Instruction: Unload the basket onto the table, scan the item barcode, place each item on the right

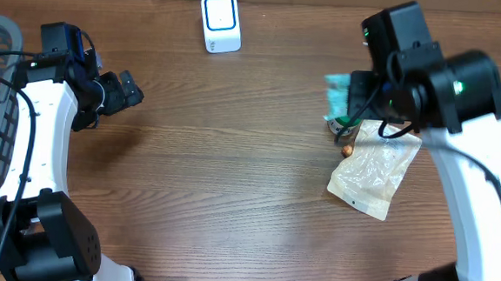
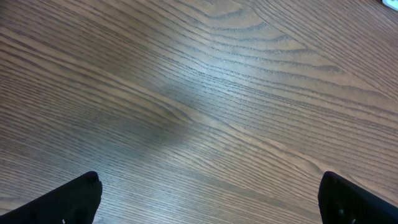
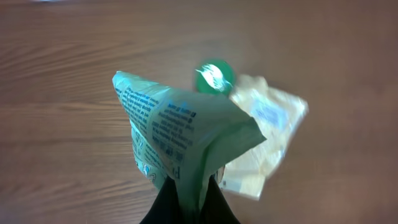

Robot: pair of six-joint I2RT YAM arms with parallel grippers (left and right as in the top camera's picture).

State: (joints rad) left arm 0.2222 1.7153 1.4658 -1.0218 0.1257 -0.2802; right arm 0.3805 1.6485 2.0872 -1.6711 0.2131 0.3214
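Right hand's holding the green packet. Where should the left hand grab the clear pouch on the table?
Probably its lower-left corner, approached from the left hand's side. The clear pouch lies flat and limp, so only an edge offers a pinch; its upper end is crowded by the right hand and the green-capped item.

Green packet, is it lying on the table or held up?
Held up. The right tool is pinched shut on the green packet, with the table blurry beneath.

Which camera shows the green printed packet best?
The right wrist view: the green packet is large in the middle of the frame, print visible, pinched by the right gripper. Overhead shows only a small edge of it; the left wrist shows only table.
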